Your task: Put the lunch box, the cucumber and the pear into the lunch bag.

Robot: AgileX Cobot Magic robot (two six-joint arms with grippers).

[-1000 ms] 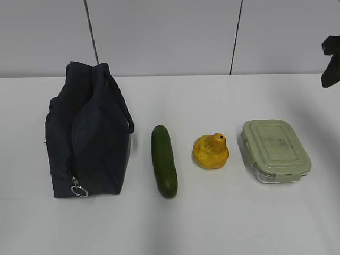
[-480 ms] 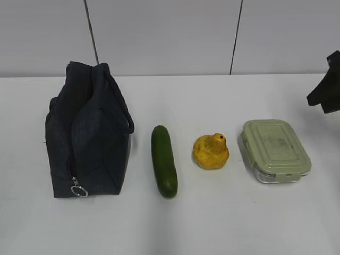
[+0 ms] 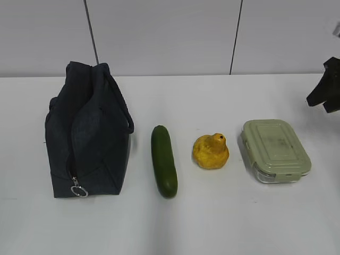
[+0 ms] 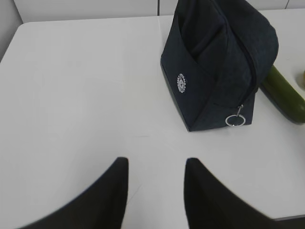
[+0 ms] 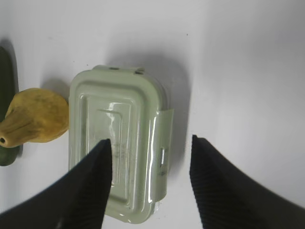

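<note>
Lunch bag (image 3: 87, 139) sits at left of the exterior frame on the white table (image 3: 212, 223), zipper closed as far as visible, silver ring pull (image 3: 78, 189) hanging at its lower front corner; strap handles lie over the top. Lunch box (image 3: 275, 150) at right of frame, sage-green lid on, well apart from the bag. Cucumber (image 3: 163, 160) lies just right of the bag, lengthwise toward the camera, not touching it. Pear (image 3: 211, 151) sits between cucumber and lunch box, touching neither, though the gap to the box is small.

Right gripper (image 5: 150, 162) hovers above the lunch box in the right wrist view, fingers spread, holding nothing. Left gripper (image 4: 156, 179) at bottom of the left wrist view, fingers apart, empty, over bare table near the bag.
</note>
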